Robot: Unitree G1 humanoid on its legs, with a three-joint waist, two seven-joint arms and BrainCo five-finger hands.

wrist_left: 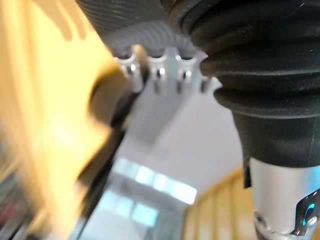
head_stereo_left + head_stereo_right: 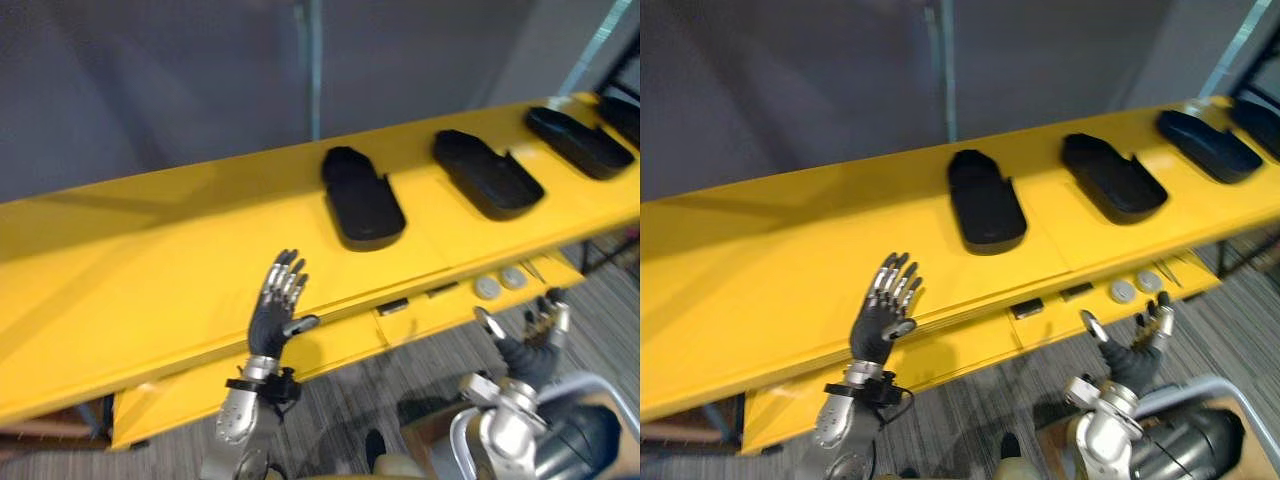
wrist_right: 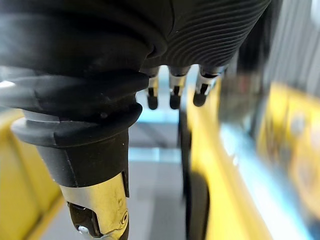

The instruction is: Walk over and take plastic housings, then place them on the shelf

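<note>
The left hand's fingers [image 2: 288,275] stand straight and a little fanned, the thumb out to one side, with nothing between them. The left hand [image 2: 272,318] is raised at the near edge of a long yellow bench [image 2: 150,260]; I cannot tell whether it touches the edge. The right hand's fingers [image 2: 553,312] are loosely bent and apart from the thumb, and they are empty too. The right hand [image 2: 530,335] sits lower and to the right, in front of a yellow ledge [image 2: 440,315] that runs below the bench top, near two round grey discs lying on that ledge.

The plastic housings [image 2: 487,175] are black shallow shells, four of them, lying in a row on the bench top from the middle out to the far right. The leftmost housing [image 2: 362,200] lies beyond the left hand and to its right, well apart from it. Beyond the bench is a grey wall [image 2: 150,90]; under it is grey carpet [image 2: 400,380].
</note>
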